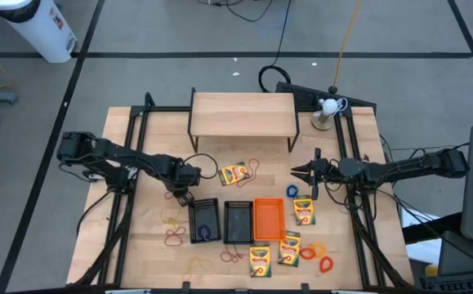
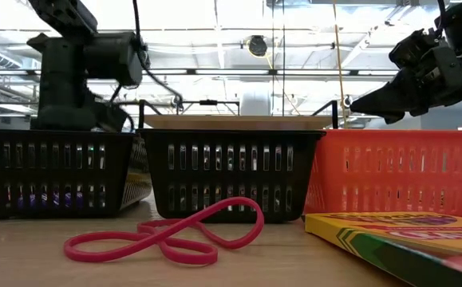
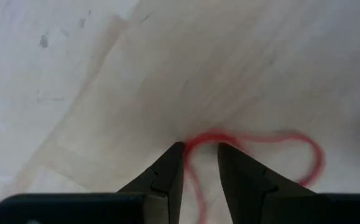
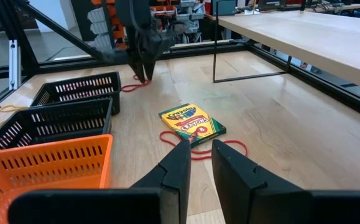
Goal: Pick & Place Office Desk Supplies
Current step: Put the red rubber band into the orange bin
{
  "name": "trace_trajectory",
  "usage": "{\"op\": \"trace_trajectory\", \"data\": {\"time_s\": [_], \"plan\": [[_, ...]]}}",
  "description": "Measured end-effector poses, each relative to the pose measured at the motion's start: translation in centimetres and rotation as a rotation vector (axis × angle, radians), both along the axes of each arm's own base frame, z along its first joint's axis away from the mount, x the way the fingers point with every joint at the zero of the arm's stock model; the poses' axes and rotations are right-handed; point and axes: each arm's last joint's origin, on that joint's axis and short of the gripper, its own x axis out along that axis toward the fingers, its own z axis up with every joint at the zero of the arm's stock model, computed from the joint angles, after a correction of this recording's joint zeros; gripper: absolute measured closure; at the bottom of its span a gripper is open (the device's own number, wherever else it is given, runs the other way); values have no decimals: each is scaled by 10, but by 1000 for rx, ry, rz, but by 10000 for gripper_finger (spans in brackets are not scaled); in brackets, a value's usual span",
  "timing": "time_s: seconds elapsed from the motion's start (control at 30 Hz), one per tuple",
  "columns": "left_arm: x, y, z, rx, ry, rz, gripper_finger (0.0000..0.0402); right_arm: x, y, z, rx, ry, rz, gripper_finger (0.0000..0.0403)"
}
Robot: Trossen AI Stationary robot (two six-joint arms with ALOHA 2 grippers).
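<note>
— Left fingers [image 3: 167, 171]?
— Narrowly parted, tips down on the pale wooden bench [image 3: 260, 62], straddling one strand of a thin red rubber band [image 3: 254, 138]; no pinch visible.
— And the right fingers [image 4: 176, 165]?
— Narrow gap too, holding nothing, raised over the bench, aimed at a flat yellow-and-green crayon box [image 4: 192, 124] just ahead, beside the black mesh trays [image 4: 74, 90].
— Room behind?
— Black frame posts, cluttered racks, bright ceiling beams.

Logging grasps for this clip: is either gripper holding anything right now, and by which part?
The left gripper has its fingers astride a strand of a red rubber band; whether they pinch it cannot be told. The right gripper holds nothing.
</note>
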Motion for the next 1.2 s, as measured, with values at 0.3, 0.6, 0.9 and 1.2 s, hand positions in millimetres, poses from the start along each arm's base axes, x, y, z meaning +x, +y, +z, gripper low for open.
{"op": "trace_trajectory", "data": {"time_s": [0.3,0.6,0.9,1.2], "plan": [[7,0,-13,-18,24,-29,303,0,0,-1,0,6,0,344],[5,0,-12,-33,34,-37,392,0,0,-1,0,7,-1,344],[3,0,13,-19,109,-59,400,0,0,-1,0,6,-2,344],[16,-4,85,8,7,-68,401,0,0,-1,-1,13,-2,344]]}}
